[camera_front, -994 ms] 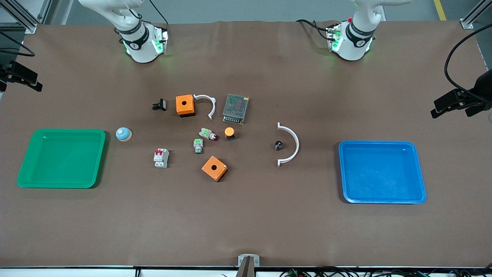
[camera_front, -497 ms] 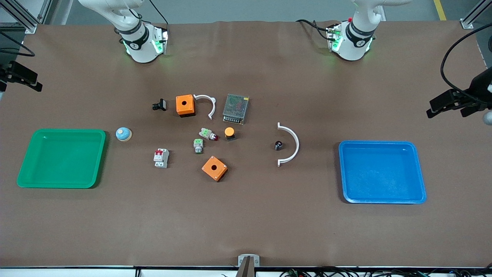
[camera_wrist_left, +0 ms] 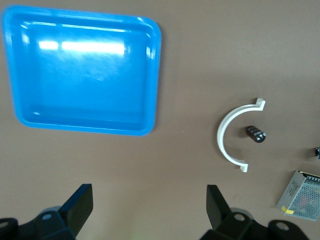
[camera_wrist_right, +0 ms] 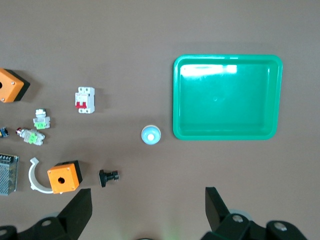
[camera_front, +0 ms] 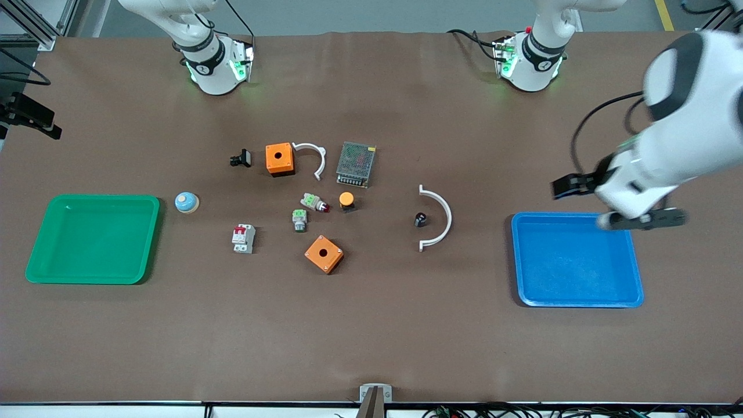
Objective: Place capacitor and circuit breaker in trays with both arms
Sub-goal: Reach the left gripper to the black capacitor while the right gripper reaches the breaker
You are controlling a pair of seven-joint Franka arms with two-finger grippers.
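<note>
The capacitor (camera_front: 420,219), a tiny black cylinder, lies inside a white half-ring (camera_front: 448,219) near the table's middle; it also shows in the left wrist view (camera_wrist_left: 256,134). The circuit breaker (camera_front: 243,238), light grey with red levers, lies between the green tray and the orange boxes; it also shows in the right wrist view (camera_wrist_right: 84,100). My left gripper (camera_front: 618,203) (camera_wrist_left: 149,200) is open and empty, in the air over the blue tray's edge. My right gripper (camera_front: 29,116) (camera_wrist_right: 148,200) is open and empty, high over the right arm's end of the table.
A green tray (camera_front: 93,198) lies at the right arm's end, a blue tray (camera_front: 518,261) at the left arm's end. Between them lie two orange boxes (camera_front: 324,253), a grey power supply (camera_front: 356,164), green-topped modules (camera_front: 299,219), a black bracket (camera_front: 240,158) and a blue-white knob (camera_front: 187,202).
My left arm has swung in from the table's end and now hangs over the blue tray's edge. My right gripper has barely moved. Nothing on the table has moved.
</note>
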